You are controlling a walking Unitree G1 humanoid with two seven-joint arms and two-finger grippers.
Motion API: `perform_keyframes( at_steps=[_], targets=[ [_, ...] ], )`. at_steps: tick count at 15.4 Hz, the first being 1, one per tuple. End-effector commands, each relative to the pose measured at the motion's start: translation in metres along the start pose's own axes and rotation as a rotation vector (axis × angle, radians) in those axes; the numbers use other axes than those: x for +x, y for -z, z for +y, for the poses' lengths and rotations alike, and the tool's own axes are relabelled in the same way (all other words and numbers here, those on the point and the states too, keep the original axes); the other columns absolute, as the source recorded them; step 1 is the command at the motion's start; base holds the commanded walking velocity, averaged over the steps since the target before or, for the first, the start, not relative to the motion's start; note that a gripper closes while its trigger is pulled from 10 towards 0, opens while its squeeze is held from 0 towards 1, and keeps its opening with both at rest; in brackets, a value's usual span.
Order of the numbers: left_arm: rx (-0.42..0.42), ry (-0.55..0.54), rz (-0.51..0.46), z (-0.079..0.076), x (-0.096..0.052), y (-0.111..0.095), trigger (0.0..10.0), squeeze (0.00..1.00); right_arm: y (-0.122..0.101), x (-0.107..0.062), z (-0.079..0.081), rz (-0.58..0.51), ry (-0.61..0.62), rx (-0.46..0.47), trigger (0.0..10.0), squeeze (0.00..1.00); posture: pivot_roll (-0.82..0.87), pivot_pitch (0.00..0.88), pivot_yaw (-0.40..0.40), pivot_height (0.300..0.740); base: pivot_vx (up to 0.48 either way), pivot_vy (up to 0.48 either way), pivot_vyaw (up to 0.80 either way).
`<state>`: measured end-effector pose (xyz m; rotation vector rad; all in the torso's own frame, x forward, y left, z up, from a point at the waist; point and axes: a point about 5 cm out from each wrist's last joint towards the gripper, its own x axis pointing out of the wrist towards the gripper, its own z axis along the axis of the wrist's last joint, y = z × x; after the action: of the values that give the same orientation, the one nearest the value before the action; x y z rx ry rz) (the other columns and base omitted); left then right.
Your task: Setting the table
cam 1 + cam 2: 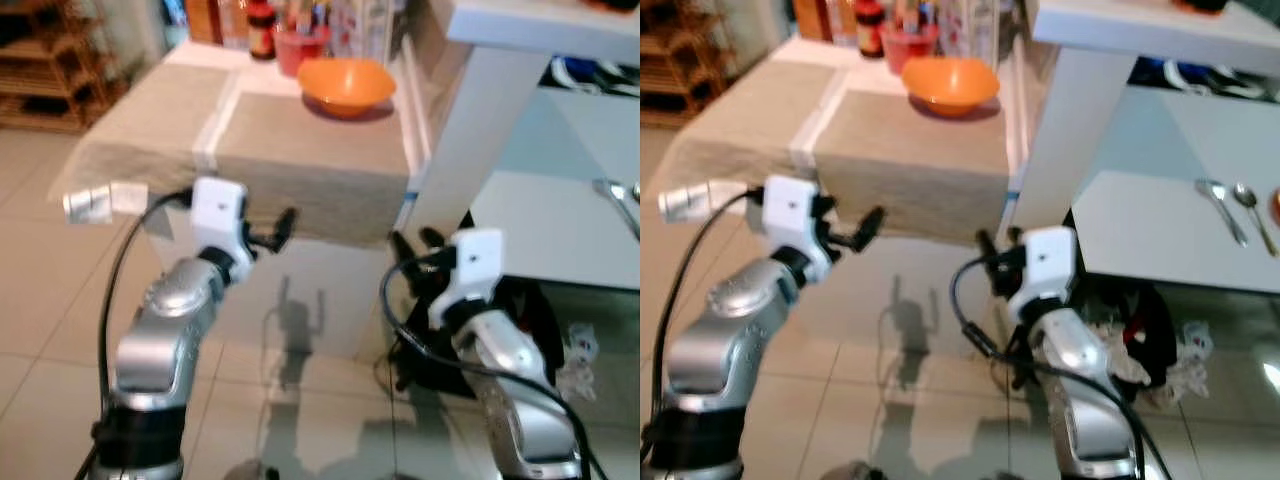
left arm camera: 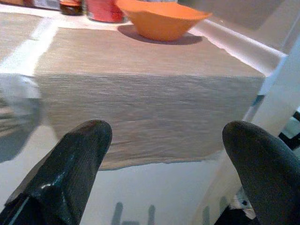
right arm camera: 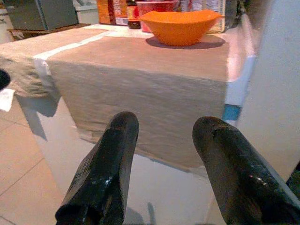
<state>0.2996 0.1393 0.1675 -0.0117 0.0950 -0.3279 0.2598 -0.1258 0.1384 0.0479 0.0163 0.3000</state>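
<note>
Both silver arms are raised and bent before a cloth-covered counter [image 1: 300, 150], over the tiled floor [image 1: 40, 300]. The left gripper [image 1: 280, 230] points at the cloth's hanging edge, its black fingers [image 2: 70, 159] spread wide with nothing between them. The right gripper [image 1: 415, 245] hovers near the counter's corner, fingers [image 3: 108, 168] likewise apart and empty. An orange bowl [image 1: 347, 85] sits at the counter's far end, just in front of a red cup [image 1: 297, 48] and bottles [image 1: 262, 28]. The right eye view takes in a fork and a spoon lying on a lower white surface [image 1: 1140, 230] to the right.
</note>
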Motion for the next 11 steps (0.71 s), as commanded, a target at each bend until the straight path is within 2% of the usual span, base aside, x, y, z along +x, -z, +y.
perform_keyframes(
  at_steps=[1,4,8,9,11],
  targets=[
    [0.012,0.016,-0.007,-0.006,0.004,-0.002,10.0,0.0,0.0,-0.002,-0.007,0.009,0.025,-0.01,10.0,0.0,-0.03,0.022,-0.037,0.74,0.0,0.0,0.0],
    [0.031,0.025,-0.038,-0.008,0.005,-0.007,10.0,0.0,0.0,0.0,-0.006,0.011,0.02,-0.014,10.0,0.0,-0.03,0.025,-0.039,0.74,0.0,0.0,0.0],
    [0.033,0.038,-0.076,-0.012,0.007,-0.015,10.0,0.0,-0.012,0.004,-0.006,-0.072,0.036,-0.084,10.0,0.0,-0.03,0.024,-0.04,0.74,0.418,0.0,0.0],
    [0.035,0.039,-0.091,-0.012,0.007,-0.018,10.0,0.0,-0.019,0.005,-0.007,-0.106,0.057,-0.084,10.0,0.0,-0.03,0.021,-0.039,0.74,0.428,0.0,0.0],
    [0.04,0.039,-0.104,-0.012,0.009,-0.02,10.0,0.0,-0.019,0.008,-0.01,-0.106,0.078,-0.081,10.0,0.0,-0.03,0.012,-0.038,0.74,0.431,0.0,0.0]
  ],
)
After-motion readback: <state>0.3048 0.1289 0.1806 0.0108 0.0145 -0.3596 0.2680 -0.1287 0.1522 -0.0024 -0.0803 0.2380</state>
